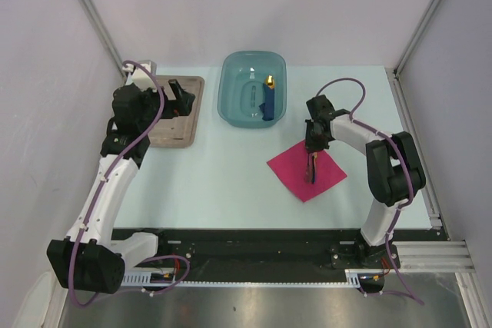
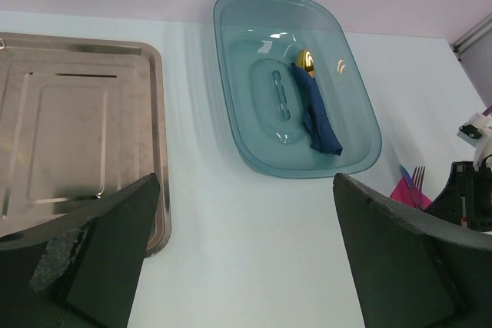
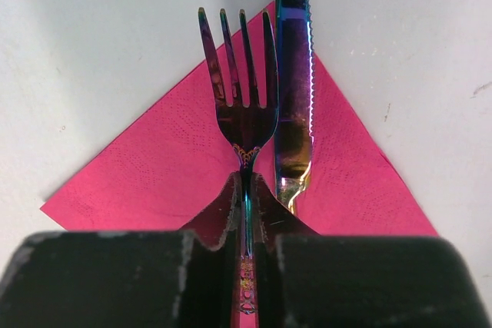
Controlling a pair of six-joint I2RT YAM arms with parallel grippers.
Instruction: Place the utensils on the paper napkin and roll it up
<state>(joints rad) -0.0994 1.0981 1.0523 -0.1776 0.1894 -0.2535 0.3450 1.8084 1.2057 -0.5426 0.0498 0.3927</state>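
Note:
The magenta paper napkin (image 1: 307,169) lies flat as a diamond on the table right of centre; it also shows in the right wrist view (image 3: 154,167). A fork (image 3: 244,90) and a serrated knife (image 3: 294,82) with iridescent purplish-blue metal lie side by side over it, tips past its far corner. My right gripper (image 3: 247,190) is shut on the fork's thin handle, low over the napkin (image 1: 312,157). My left gripper (image 1: 181,99) is open and empty above the grey-brown metal tray (image 1: 165,132); its dark fingers (image 2: 100,251) frame bare table.
A teal plastic basin (image 1: 251,88) stands at the back centre, holding a chunky blue object with a yellow tip (image 1: 269,97). The basin also shows in the left wrist view (image 2: 292,82) beside the tray (image 2: 77,128). Grey walls enclose the table.

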